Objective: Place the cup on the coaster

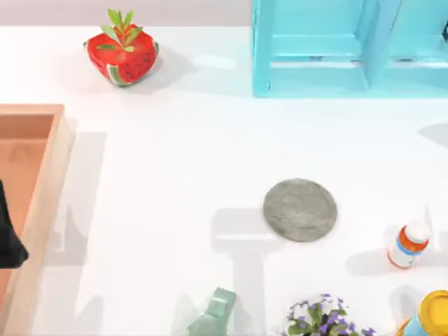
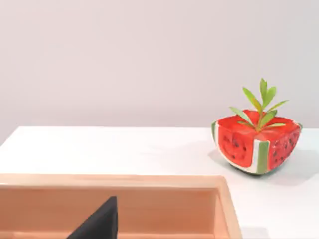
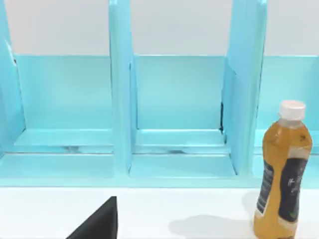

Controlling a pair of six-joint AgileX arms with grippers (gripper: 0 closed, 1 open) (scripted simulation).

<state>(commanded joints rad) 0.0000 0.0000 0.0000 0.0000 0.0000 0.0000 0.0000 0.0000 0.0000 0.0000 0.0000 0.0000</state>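
The grey coaster [image 1: 299, 209] lies bare on the bench [image 1: 175, 175], well apart from the left hand [image 1: 8, 241] over the wooden tray [image 1: 42, 189] and the right hand [image 3: 99, 221] facing the turquoise shelf [image 3: 124, 99]; I cannot tell either hand's grip, and I'd judge fetching the cup comes next.

Coaster [image 1: 300, 209] lies flat on the table [image 1: 175, 210], right of centre. Small bottle [image 1: 407, 244] stands just right of it, apart. Shelf unit [image 1: 315, 49] sits at the far edge, behind the coaster. Watermelon planter [image 1: 122, 52] far left. Wooden tray [image 1: 35, 203] along the left edge. Flowering plant [image 1: 322, 318] at the near edge, before the coaster.
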